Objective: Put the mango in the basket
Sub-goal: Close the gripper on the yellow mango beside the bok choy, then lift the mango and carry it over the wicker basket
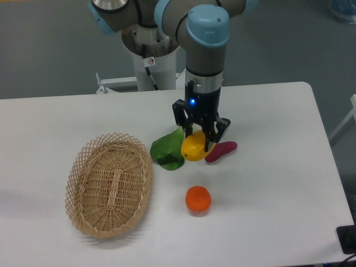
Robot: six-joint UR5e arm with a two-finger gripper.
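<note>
so my gripper [198, 137] is pointing straight down over the mango [194, 147], one finger on each side of it, jaws spread about as wide as the fruit. the fingertips look like they're against its skin, and i've got the mango held between them — it's up in the air, well clear of the white table.

taking the mango as the anchor: a green leafy vegetable [168, 151] lies on the table below it, to the camera-left, and a purple sweet potato [221, 151] lies on the table below it, to the camera-right, partly behind one of my fingers. a round orange [198, 199] sits toward the camera from the mango, apart from the cluster.

the wicker basket [83, 167] is off to the camera-left and a bit nearer the camera than the mango, past the green vegetable — nothing inside it that i can see, just the woven bottom.
</note>
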